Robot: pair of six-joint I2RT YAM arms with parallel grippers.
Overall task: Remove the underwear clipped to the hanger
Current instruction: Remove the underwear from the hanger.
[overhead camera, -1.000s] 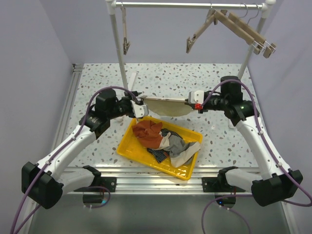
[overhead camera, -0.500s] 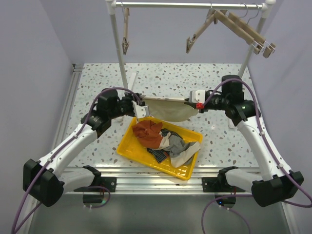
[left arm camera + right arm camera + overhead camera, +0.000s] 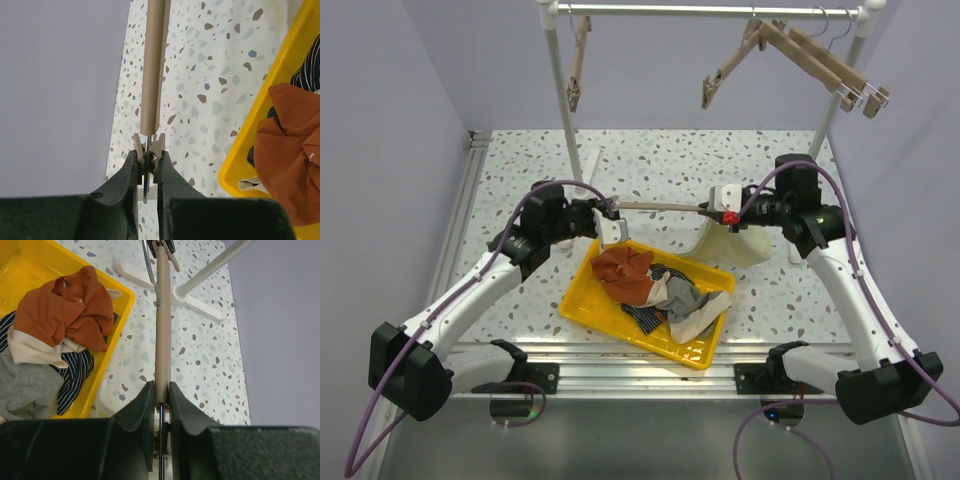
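A wooden hanger (image 3: 660, 207) is stretched level between my two grippers, above the far rim of the yellow tray (image 3: 582, 300). My left gripper (image 3: 611, 214) is shut on the hanger's left clip (image 3: 148, 146), pinching it. At the other end of the bar (image 3: 162, 325), my right gripper (image 3: 721, 213) is shut on the right clip. No cloth hangs from the left clip. A pale cream underwear (image 3: 732, 245) hangs from the right clip, below the right gripper. In the tray are orange-red (image 3: 625, 272), striped navy (image 3: 75, 375) and grey (image 3: 682, 298) underwear.
The clothes rail (image 3: 720, 10) crosses the back with several bare wooden hangers (image 3: 820, 60) on it. Its left post (image 3: 563, 100) rises just behind the left gripper, and its white foot (image 3: 197, 302) rests on the speckled table. Pale lavender walls close in both sides.
The left gripper has shut on the left clip. The cream underwear has come off the left clip and now hangs from the right clip alone.
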